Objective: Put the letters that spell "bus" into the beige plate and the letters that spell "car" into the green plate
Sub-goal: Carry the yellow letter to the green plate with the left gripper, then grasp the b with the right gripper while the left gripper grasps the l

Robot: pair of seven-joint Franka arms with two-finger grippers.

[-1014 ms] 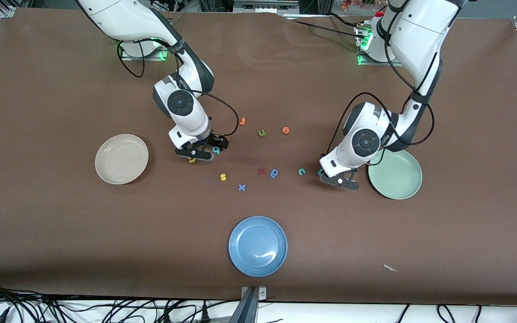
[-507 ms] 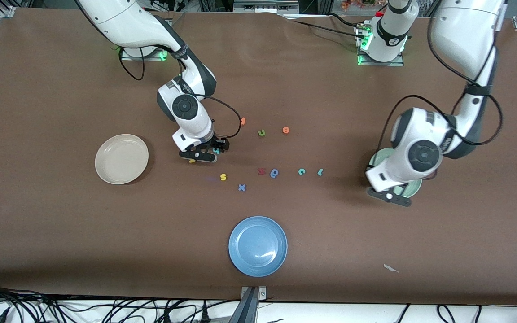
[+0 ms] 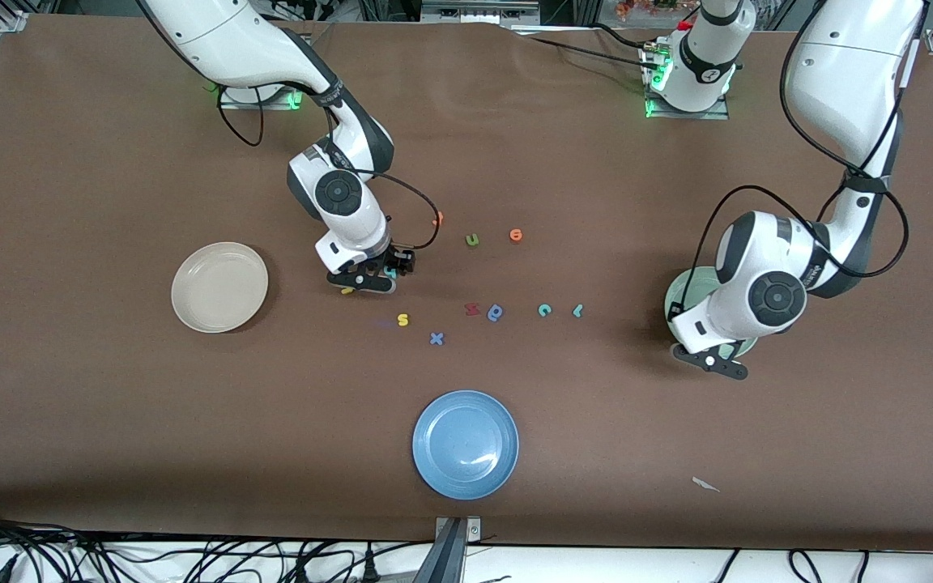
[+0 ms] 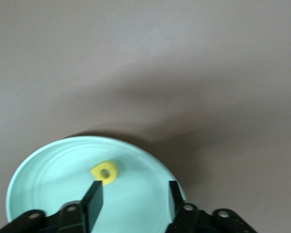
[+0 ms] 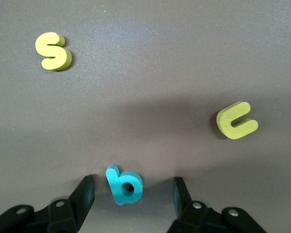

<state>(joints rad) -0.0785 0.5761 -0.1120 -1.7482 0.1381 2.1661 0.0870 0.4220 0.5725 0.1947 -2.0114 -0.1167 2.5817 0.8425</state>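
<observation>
Yellow a (image 4: 105, 172) in green plate (image 4: 39, 165) under open left hand (image 4: 132, 199); open right hand (image 5: 131, 194) straddles teal b (image 5: 123, 185); beige plate (image 3: 219, 287) empty, 5 ltrs left.

Brown table (image 3: 110, 453) w/ metal frame rails, black cables (image 3: 191, 563) along near edge

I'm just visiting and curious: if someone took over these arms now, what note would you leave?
Left gripper open over the pale green round plate, where the yellow foam letter a lies.
Right gripper open, down astride the teal foam letter b on the table.
Done: a only; the round beige plate holds nothing.
To do: b, yellow foam u and yellow foam s to beige; teal foam c and teal foam r to green.
</observation>
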